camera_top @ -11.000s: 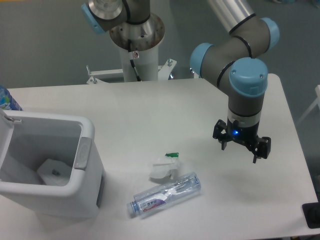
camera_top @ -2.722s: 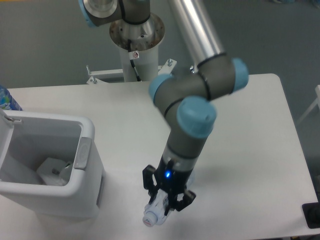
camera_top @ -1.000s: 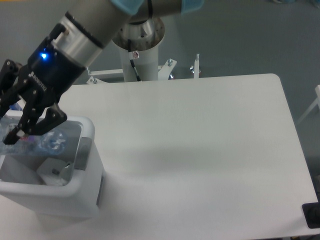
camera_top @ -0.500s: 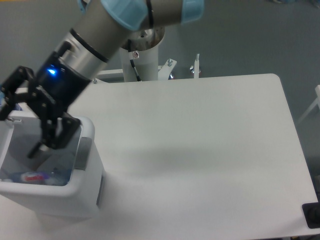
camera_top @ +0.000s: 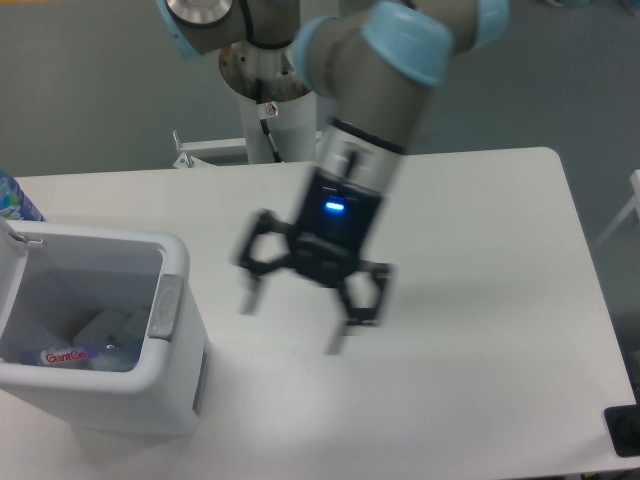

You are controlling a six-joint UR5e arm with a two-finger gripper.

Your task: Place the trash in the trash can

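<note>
The white trash can (camera_top: pixel 175 262) stands at the table's left front. Inside it lies the clear bottle with the red-and-purple label (camera_top: pixel 70 355), with a white paper wad (camera_top: pixel 105 327) beside it. My gripper (camera_top: pixel 297 318) is open and empty, blurred by motion, above the middle of the table, well to the right of the trash can.
A blue-labelled bottle (camera_top: pixel 12 201) shows at the left edge behind the trash can. The arm's base column (camera_top: pixel 275 110) stands at the back of the table. A dark object (camera_top: pixel 623 430) sits at the right front corner.
The bottle dropped from my gripper into the trash can. My gripper, now open, has swung right from over the can to above the table's middle.
</note>
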